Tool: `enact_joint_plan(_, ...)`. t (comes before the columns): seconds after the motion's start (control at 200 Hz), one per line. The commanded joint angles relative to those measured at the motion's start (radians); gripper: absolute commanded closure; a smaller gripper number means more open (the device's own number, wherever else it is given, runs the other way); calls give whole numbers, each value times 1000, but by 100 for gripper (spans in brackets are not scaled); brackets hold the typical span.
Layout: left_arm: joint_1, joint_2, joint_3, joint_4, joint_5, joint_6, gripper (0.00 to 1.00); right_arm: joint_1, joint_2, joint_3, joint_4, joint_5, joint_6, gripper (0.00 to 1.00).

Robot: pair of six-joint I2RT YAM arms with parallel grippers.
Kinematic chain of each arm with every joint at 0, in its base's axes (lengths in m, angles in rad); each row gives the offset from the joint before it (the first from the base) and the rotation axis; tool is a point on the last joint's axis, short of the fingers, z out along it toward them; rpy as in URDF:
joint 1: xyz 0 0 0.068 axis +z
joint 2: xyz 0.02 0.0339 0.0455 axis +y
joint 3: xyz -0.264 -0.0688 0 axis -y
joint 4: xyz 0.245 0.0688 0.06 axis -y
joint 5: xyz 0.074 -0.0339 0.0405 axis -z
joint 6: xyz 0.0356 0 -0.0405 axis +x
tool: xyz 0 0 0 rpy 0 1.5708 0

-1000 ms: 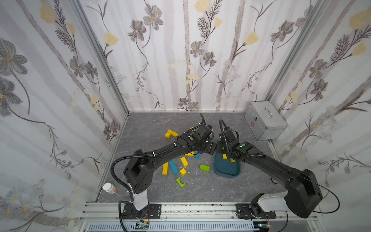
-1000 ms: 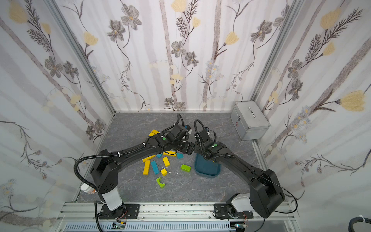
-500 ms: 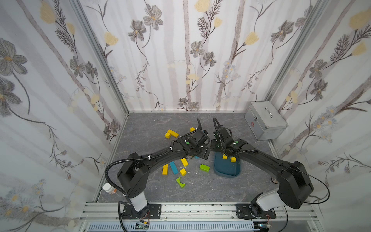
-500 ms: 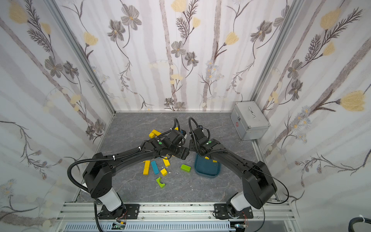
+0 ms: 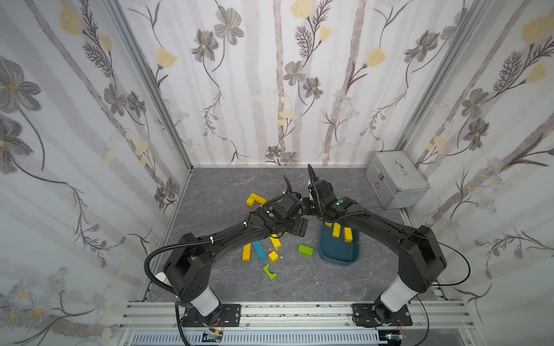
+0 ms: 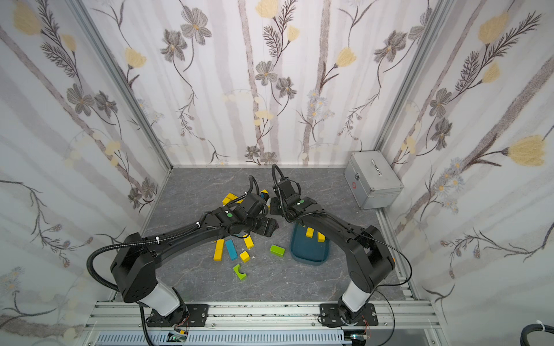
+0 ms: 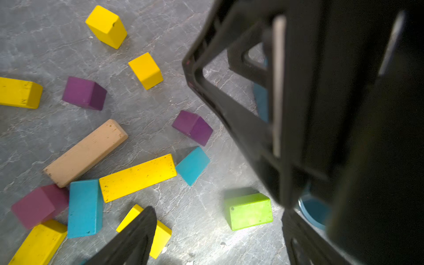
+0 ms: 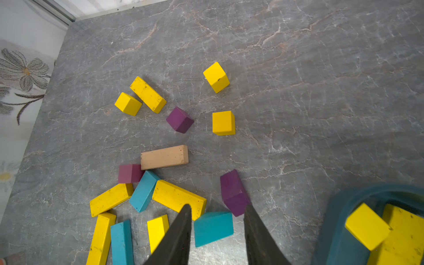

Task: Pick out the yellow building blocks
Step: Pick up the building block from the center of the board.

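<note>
Table [image 5: 227,185]: tray [image 5: 337,263] right of centre, building blocks [image 5: 336,230] lying in its rear half. Loose blocks [image 5: 246,251] scattered mid-table, just left of the tray. Touching pair [image 5: 256,199] at the rear of the scatter, arch block [image 5: 269,272] foremost. Case [image 5: 395,182] in the rear right corner, well apart.

Eight bright yellow wooden blocks [image 8: 223,122] lie on the grey marbled bench [image 8: 321,91] in the right wrist view, and at least two more in the one dark teal plastic tray [image 8: 332,218] at lower right. There are three teal blocks [image 8: 213,227], two purple blocks [image 8: 179,119], one maroon cube [image 8: 129,173] and one peach bar [image 8: 164,157]. Both top views show two lime green blocks [image 5: 305,250].
</note>
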Motion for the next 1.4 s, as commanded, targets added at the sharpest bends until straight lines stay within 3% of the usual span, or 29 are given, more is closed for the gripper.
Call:
enact_joint_plan(0.0, 25, -35, -34, 53, 15, -7, 13, 3, 42, 39, 39, -35, -23, 60)
enact_joint_plan(0.65, 153, -177, -279, 130, 23, -92, 13, 25, 203, 204, -3, -74, -45, 60)
enact_joint_plan(1.394, 246, -271, -369, 107, 32, -44, 9, 63, 368, 435, -125, -10, -44, 60)
